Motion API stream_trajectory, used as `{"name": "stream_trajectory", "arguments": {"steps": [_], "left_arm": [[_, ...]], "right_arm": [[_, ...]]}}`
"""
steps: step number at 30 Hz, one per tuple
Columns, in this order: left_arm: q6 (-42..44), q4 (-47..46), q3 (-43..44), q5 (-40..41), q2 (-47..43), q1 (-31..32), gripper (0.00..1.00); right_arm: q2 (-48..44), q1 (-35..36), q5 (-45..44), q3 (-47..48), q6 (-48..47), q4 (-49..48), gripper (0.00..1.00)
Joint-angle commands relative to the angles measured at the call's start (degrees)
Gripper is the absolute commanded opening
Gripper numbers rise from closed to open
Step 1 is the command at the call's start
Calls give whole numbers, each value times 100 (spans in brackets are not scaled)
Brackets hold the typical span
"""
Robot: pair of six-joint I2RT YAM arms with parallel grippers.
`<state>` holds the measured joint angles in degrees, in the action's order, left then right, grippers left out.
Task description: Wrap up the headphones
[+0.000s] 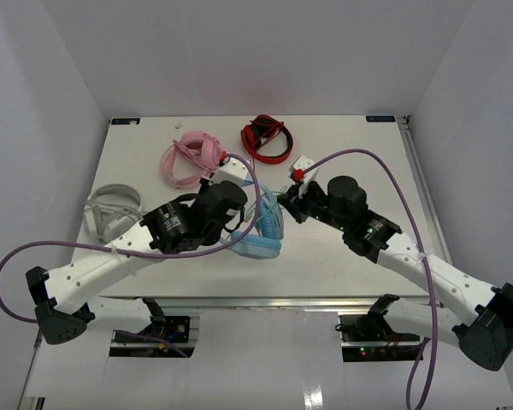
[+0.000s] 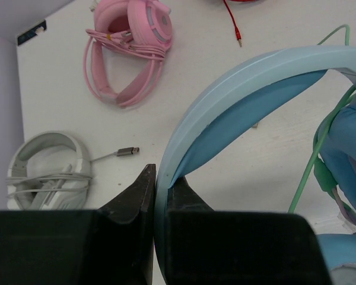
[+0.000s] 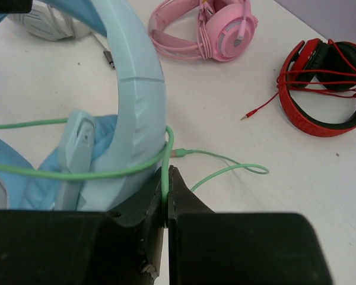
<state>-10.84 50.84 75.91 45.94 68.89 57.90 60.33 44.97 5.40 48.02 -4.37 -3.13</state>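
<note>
The light blue headphones point(image 1: 263, 232) are at the table's middle, between my two arms. My left gripper point(image 2: 159, 178) is shut on the wide blue headband point(image 2: 237, 89). My right gripper point(image 3: 167, 172) is shut on the thin pale green cable point(image 3: 95, 173), which runs across the headband point(image 3: 136, 83) and ear cup and trails off in a loop with its plug point(image 3: 179, 153) on the table. The cable also hangs beside the padded ear cup point(image 2: 347, 154) in the left wrist view.
A pink headset point(image 1: 191, 159) and a red and black headset point(image 1: 267, 138) lie at the back of the table. A grey-white headset point(image 1: 111, 209) lies at the left, its plug point(image 2: 127, 152) on the table. White walls enclose the table.
</note>
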Motion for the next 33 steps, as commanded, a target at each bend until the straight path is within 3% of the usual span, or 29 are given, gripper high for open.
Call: {"name": "stream_trajectory", "arguments": {"steps": [1,14,23,29,33], "left_arm": [[133,-130,-184,2180,154,333,0],[-535,-26,-128,3142,491,349,0],[-251,-198,-366,4069,295,345,0],[-114,-317,-492,4300,356,385,0],[-115,-351,-552,4264,203,413,0]], "right_arm": [[23,-150,526,693,-58,131,8],[254,-445,2700,928,393,146,8],[576,-570,3964,1107,226,126,8],[923,-734,4648,1284,392,-93,8],[1127,-914,4662,1498,582,-76,8]]}}
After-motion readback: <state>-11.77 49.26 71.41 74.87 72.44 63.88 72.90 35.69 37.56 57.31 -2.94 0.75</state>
